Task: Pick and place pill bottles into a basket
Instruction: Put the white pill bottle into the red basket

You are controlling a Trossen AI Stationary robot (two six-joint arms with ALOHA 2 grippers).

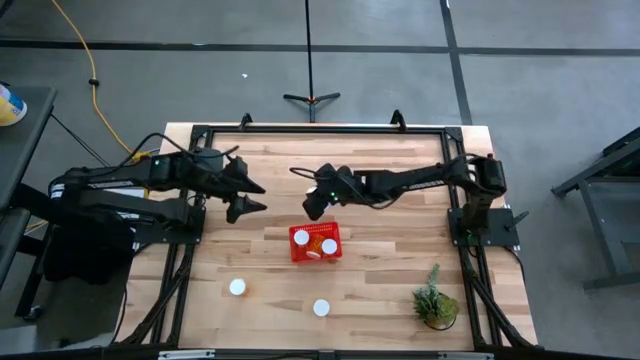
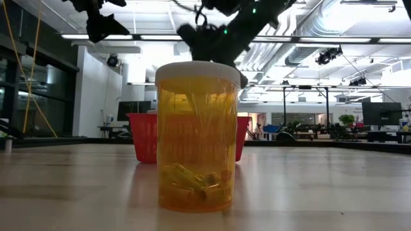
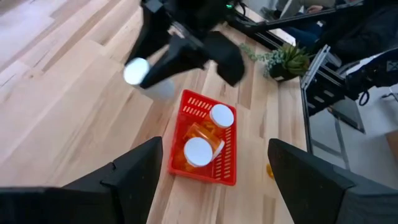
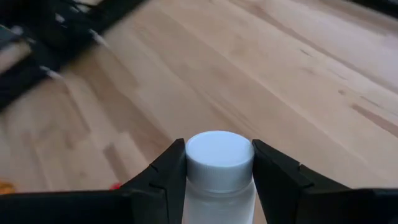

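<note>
The right hand (image 4: 219, 180) is closed on a pill bottle (image 4: 219, 163), one finger on each side of it just under the white cap. In the overhead view this hand (image 1: 316, 205) hangs above the surface just beyond the far left corner of the red basket (image 1: 296, 252); the left wrist view shows the held bottle (image 3: 138, 72) in the air, near the basket's far end.

The bottle looks light, stiff and smooth: hard plastic that will not give under the fingers but could slip or twist if gripped loosely. The band below the cap, where the fingers (image 4: 163, 177) sit now, looks like the best place to hold, since the wider cap would act as a stop.

The held bottle's long axis runs along the fingers with the cap toward the wrist camera, and it appears tilted rather than plumb.

Three bottles (image 3: 200, 151) already lie in the basket (image 3: 229, 175), caps (image 3: 222, 116) showing from above. Two more stand upright on the surface near the front: one (image 1: 237, 288) to the left and one (image 1: 321, 308) nearer the middle, the latter probably the orange bottle (image 2: 196, 138) looming before the low camera, pills at its bottom.

The left hand (image 1: 254, 196) hovers wide open and empty to the left of the basket.
</note>
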